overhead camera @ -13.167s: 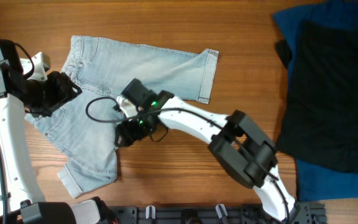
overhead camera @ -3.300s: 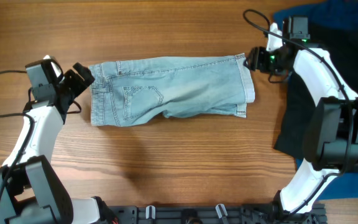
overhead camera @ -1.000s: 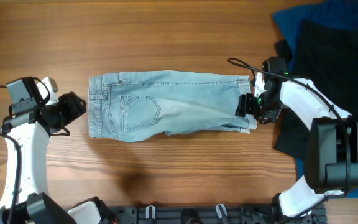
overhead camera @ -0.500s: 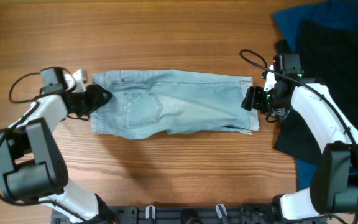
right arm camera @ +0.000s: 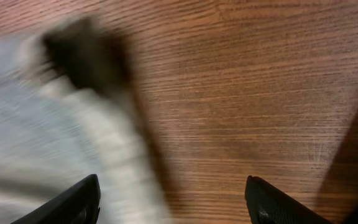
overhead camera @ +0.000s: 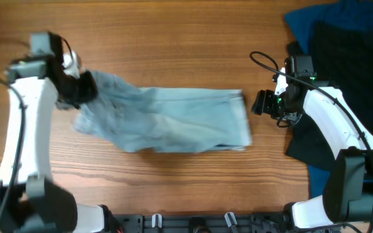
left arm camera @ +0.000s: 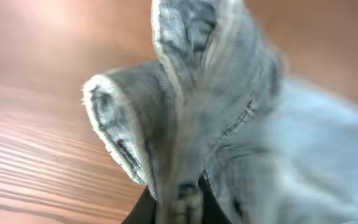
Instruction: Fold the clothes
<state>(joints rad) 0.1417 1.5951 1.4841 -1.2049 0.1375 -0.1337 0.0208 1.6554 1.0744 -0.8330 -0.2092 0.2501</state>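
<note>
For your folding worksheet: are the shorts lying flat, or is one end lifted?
Lifted: the left gripper pinches one end of the shorts, bunched and raised.

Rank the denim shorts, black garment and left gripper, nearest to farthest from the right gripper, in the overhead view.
1. Denim shorts: hem just beside the right gripper.
2. Black garment: behind that arm.
3. Left gripper: at the shorts' far end.

- Can't read pockets or stitching on the denim shorts (overhead camera: pixel 173 120) from overhead, just one pale smear.
- Buried in the bunched waistband: left gripper (overhead camera: pixel 83 90). Only a dark sliver of fingers (left arm camera: pixel 142 214) at the wrist view's bottom edge.
- Same on the right wrist: fuzzy hem, fingertips (right arm camera: pixel 73 199) chopped by the frame.
- Black garment (overhead camera: pixel 348 84) and blue cloth (overhead camera: pixel 303 22) cut off at the right edge.
</note>
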